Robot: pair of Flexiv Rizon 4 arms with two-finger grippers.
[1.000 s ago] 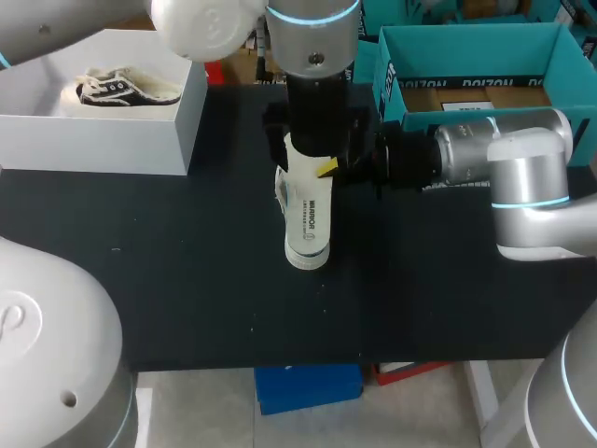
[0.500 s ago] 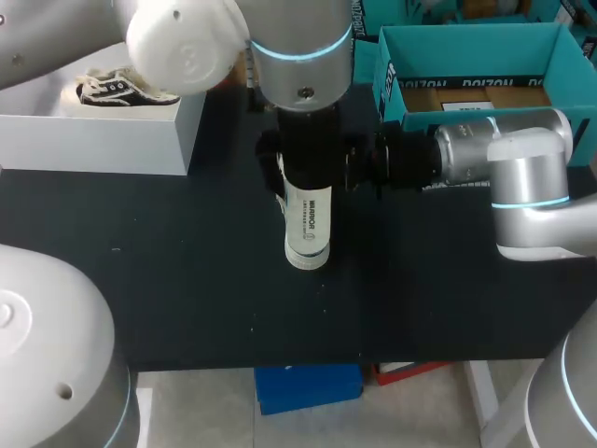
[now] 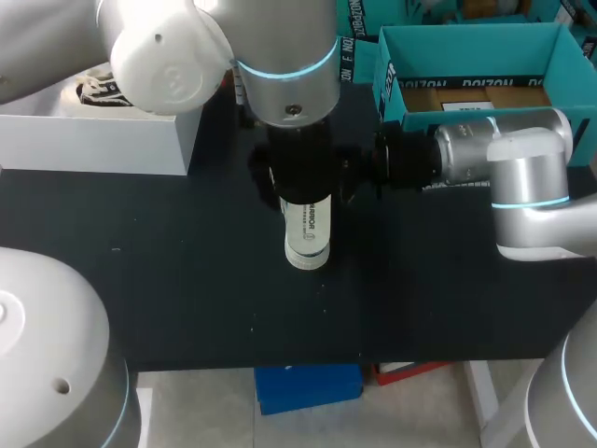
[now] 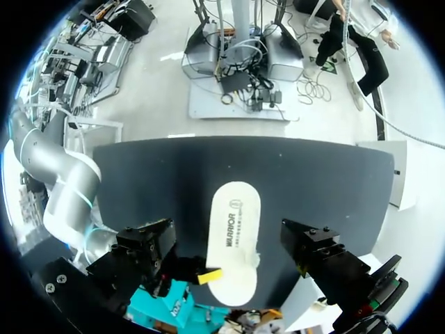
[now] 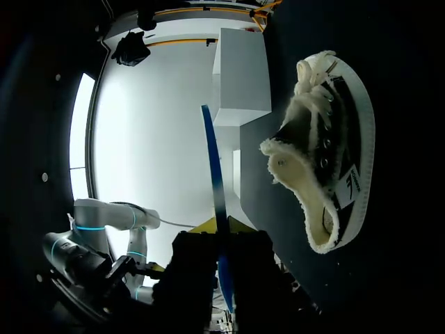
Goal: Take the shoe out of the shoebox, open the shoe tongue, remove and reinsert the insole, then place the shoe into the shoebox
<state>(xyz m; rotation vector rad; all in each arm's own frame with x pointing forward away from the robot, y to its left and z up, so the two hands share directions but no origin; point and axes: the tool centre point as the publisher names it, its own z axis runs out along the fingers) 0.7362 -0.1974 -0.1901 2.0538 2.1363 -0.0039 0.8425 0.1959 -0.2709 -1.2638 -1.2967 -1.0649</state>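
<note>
Black surface (image 3: 168,280) under it all, and dead centre lies the black canvas sneaker with the white rubber sole (image 3: 307,238), sole down. From up there the left arm (image 3: 284,65) covers most of the shoe and hides both claws.

The left wrist view fills that in. The left claw (image 4: 231,240) hangs right over the insole, fingers (image 4: 149,243) spread wide and clear of the shoe on both sides, so it's released.

Only the right wrist view gives the sneaker's side: cream fleece lining, laces, the opening. It also shows the right claw (image 5: 219,229) clenched on a thin blue insole (image 5: 212,160), seen edge-on and out of the shoe.

The count:
- Arms: two, with the right arm (image 3: 522,177) in from its side.
- Sneakers: two, with the second sneaker (image 3: 89,89) in the white open box (image 3: 103,145).
- Boxes: more than two, counting the teal shoebox (image 3: 466,42) at the far edge.
- Insoles: one.
</note>
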